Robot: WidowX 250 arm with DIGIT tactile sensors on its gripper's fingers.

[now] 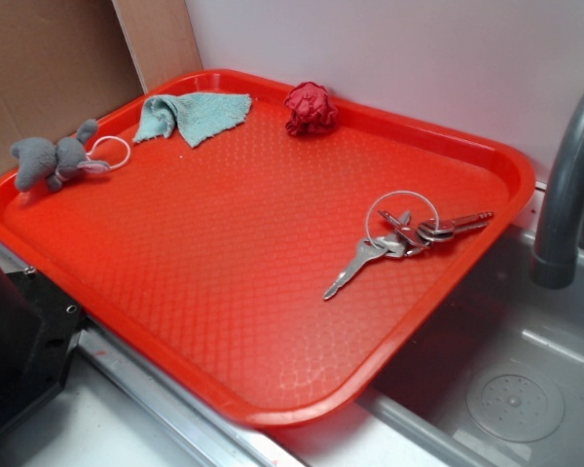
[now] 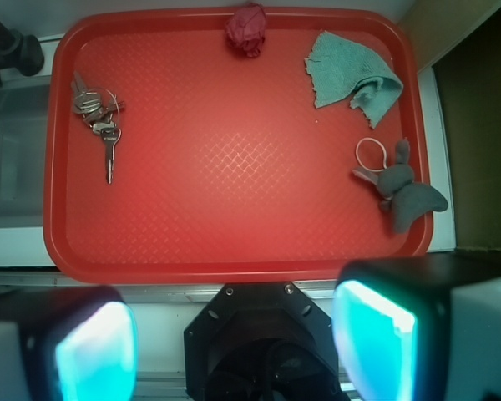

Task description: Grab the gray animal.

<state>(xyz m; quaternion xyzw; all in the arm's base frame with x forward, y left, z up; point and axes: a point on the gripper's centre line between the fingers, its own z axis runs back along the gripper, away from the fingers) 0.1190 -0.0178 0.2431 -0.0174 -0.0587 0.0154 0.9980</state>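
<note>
The gray animal (image 1: 51, 160) is a small gray plush with a thin white ring, lying at the far left corner of the red tray (image 1: 273, 321). In the wrist view it (image 2: 402, 189) lies near the tray's right edge (image 2: 234, 269). My gripper (image 2: 234, 342) is open and empty, high above the near side of the tray; its two teal pads (image 2: 371, 338) frame the bottom of the wrist view. It is well apart from the animal. In the exterior view the gripper itself does not show.
A pale teal cloth (image 1: 195, 115) and a red fabric ball (image 1: 310, 107) lie along the tray's far edge. A bunch of keys (image 1: 399, 238) lies at the right. A gray faucet (image 1: 567, 185) and a sink (image 1: 506, 389) are to the right. The black robot base (image 1: 19, 341) is at lower left.
</note>
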